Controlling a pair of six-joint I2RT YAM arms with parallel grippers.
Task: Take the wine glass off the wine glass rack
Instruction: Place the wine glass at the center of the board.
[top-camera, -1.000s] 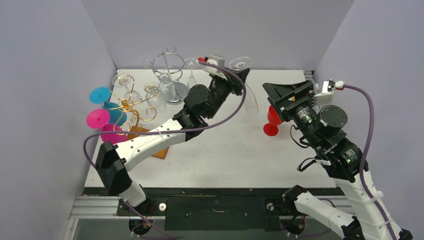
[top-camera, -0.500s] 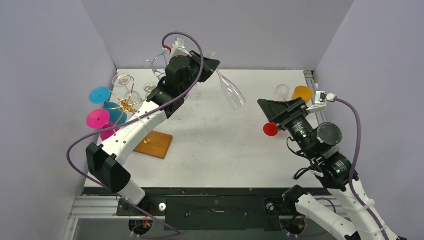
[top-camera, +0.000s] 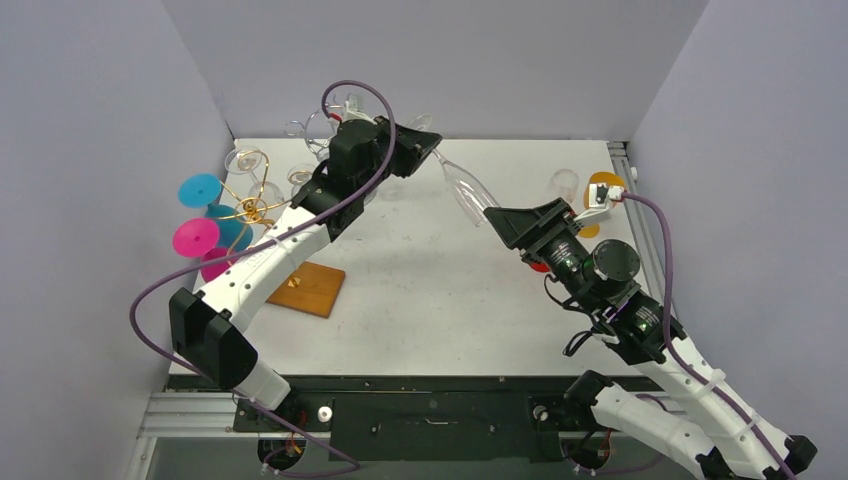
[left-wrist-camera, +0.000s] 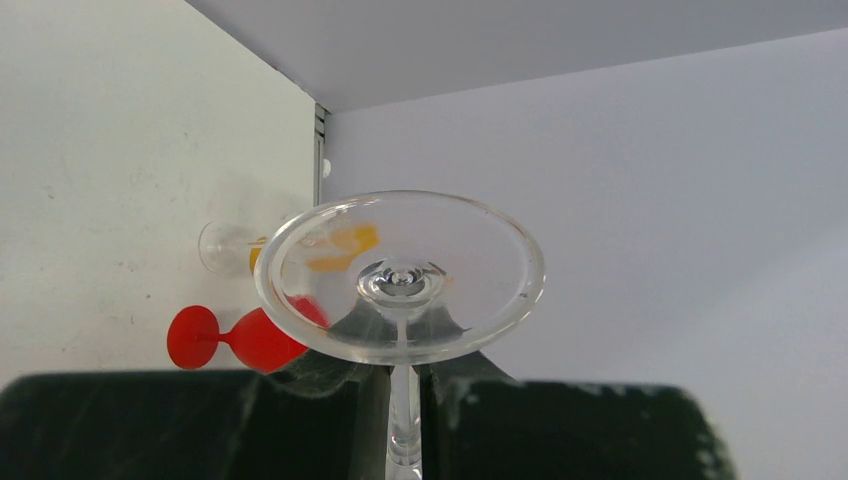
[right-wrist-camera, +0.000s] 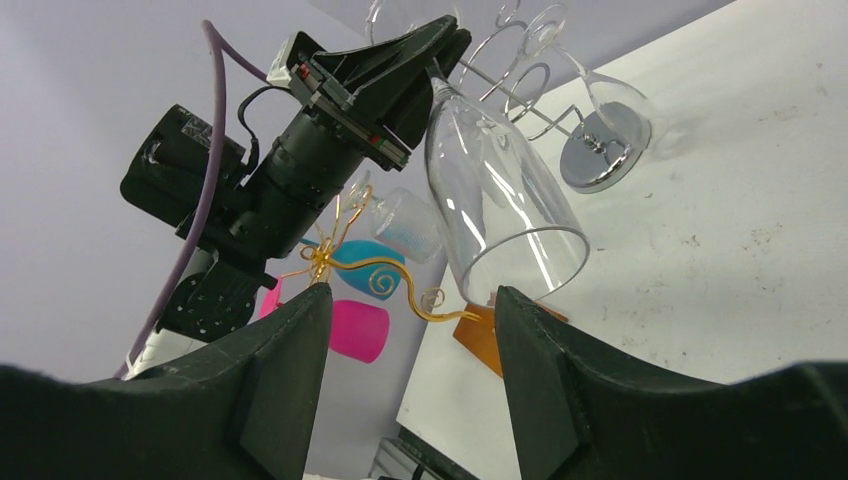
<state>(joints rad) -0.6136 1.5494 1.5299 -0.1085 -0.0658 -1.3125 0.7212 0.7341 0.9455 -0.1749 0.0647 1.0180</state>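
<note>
Gold wire stood farthest left: the gold rack (top-camera: 250, 208) on its wooden base (top-camera: 308, 288), coloured glasses (top-camera: 195, 238) hung on it, and just behind it the chrome rack (top-camera: 318, 125), neither of which you had disturbed. Your left arm had swung down and to the left within the last second. Your left gripper (top-camera: 425, 152) was pinched tight on the stem of the clear wine glass (top-camera: 465, 188), foot toward the wrist camera and bowl pointing down and to the right, in the air over the back of the table (top-camera: 430, 320). So the glass was already free of the racks and touched no wire. Judged from that, the lift-off itself was done, and what remained was a handover or a set-down. Further right, your right gripper (top-camera: 503, 222) had made the smaller move: a second before it hung by the red glass (left-wrist-camera: 265, 342) near the right side, and now it had come in to the rim of the bowl. Its jaws stood apart, narrower than they had been, with the rim just beyond the fingertips and, as far as the wrist view showed, not yet gripped. You would have needed a gentle close on thin glass there, and your left gripper should have held on until the right one had it. The orange glass (top-camera: 610, 181) sat at the far right, apart from all this.
</note>
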